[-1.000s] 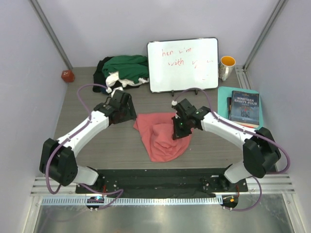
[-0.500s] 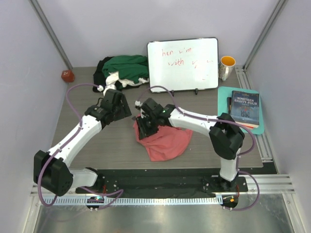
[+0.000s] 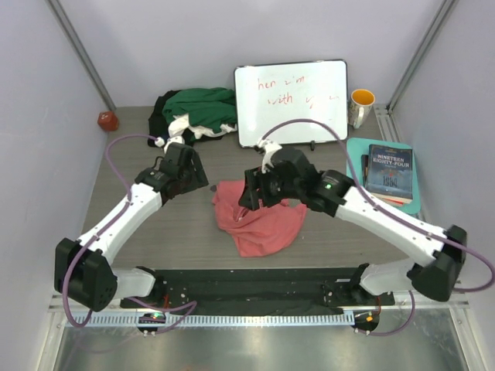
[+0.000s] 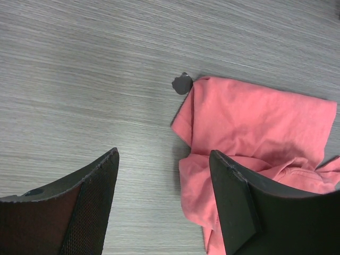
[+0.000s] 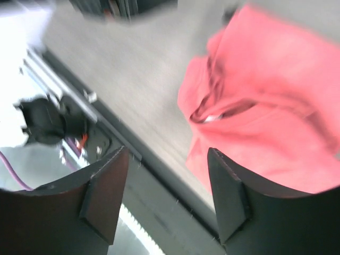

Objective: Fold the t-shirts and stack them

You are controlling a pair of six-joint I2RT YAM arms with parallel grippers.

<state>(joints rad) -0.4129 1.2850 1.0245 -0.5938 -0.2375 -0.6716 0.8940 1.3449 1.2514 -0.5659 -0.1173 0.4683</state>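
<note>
Bright, even light; right-wrist view smears the pink t-shirt, perhaps motion blur.

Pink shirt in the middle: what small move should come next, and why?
Probably the right gripper should lower onto the salmon-pink shirt and close: the shirt lies rumpled, and the right gripper is open, holding nothing.

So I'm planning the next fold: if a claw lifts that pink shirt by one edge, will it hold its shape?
Probably not: the pink shirt lies crumpled in soft folds, so it would likely droop. It looks thin, so probably light.
</note>
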